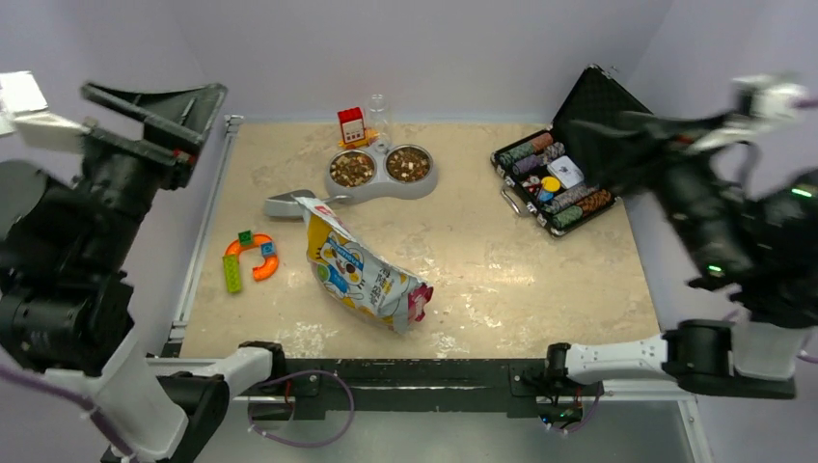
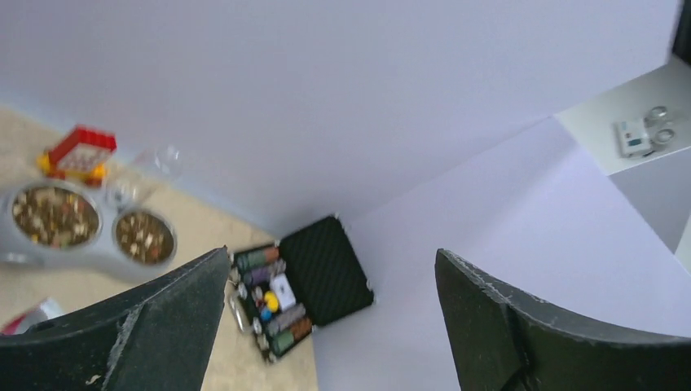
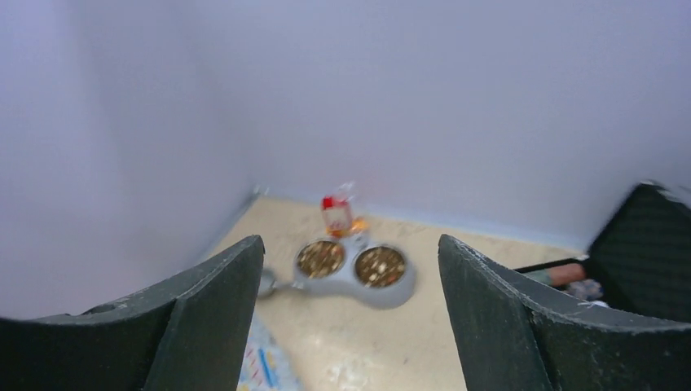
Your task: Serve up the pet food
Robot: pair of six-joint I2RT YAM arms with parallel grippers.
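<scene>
The pet food (image 1: pixel 351 169) is brown kibble filling both cups of a grey double bowl (image 1: pixel 381 188) at the back of the table. It also shows in the left wrist view (image 2: pixel 55 216) and the right wrist view (image 3: pixel 319 258). A white-and-yellow printed bag (image 1: pixel 362 275) lies on its side mid-table. A metal scoop (image 1: pixel 287 204) rests by the bag's upper end. My left gripper (image 1: pixel 198 130) hangs raised over the table's left edge, open and empty (image 2: pixel 332 257). My right gripper (image 1: pixel 603 154) hovers high near the open case, open and empty (image 3: pixel 350 240).
An open black case of coloured poker chips (image 1: pixel 555 183) sits at the back right. Orange and green toy bricks (image 1: pixel 249 258) lie at the left. A small red-and-white toy (image 1: pixel 351 125) and a clear glass (image 1: pixel 378 111) stand behind the bowl.
</scene>
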